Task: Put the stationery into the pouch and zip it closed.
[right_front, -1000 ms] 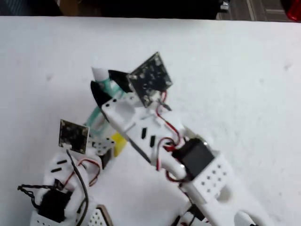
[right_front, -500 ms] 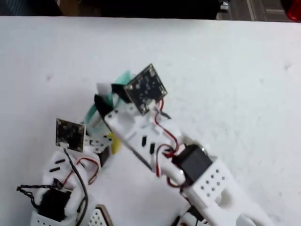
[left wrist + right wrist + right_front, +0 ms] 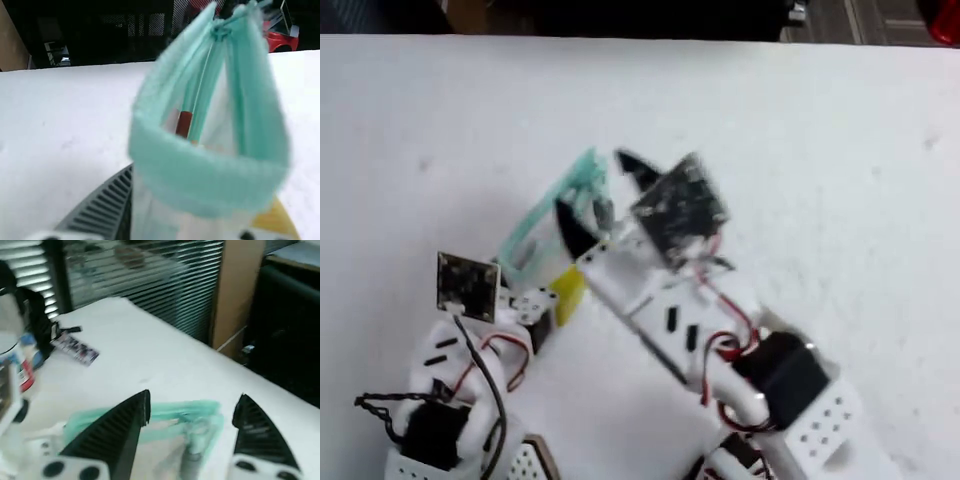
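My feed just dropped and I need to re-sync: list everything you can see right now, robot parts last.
pouch: one, mint green, standing up from the left gripper, mouth partly open
stationery piece: one seen, reddish brown, inside the pouch; any others are hidden
flat packet: one, pale with dark print, lying on the table away from the pouch
table: one, white, under everything
left gripper: one, shut on the pouch's lower end
right gripper: one, black fingers, open, above the pouch's zip end with a finger to each side
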`<action>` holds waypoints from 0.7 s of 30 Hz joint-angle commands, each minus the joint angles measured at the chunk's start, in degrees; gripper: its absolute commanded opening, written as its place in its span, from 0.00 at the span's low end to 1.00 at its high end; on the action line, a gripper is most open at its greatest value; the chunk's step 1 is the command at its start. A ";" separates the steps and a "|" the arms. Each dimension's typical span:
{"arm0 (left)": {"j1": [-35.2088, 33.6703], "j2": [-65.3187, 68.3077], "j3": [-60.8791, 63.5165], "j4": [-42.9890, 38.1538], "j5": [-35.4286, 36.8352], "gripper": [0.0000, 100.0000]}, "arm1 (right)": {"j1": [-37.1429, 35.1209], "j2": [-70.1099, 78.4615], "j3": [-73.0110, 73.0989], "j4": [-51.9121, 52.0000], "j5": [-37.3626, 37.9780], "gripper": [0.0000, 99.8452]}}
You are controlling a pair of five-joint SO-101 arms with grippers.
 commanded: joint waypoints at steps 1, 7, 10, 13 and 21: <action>-0.57 -0.22 -0.44 -1.76 0.70 0.28 | 4.62 -0.48 -4.84 1.36 0.70 0.24; -5.58 -0.22 -0.70 -3.78 0.70 0.13 | 11.30 5.41 -2.64 6.64 1.14 0.24; -8.48 -0.22 -0.70 -4.66 0.53 0.03 | 14.02 12.70 -0.53 10.42 3.69 0.24; -9.71 -0.22 -0.70 -4.92 0.70 0.04 | 14.29 20.70 2.11 12.18 10.37 0.24; -11.03 -0.22 -0.70 -5.01 0.70 0.04 | 12.79 38.37 6.42 5.32 19.69 0.24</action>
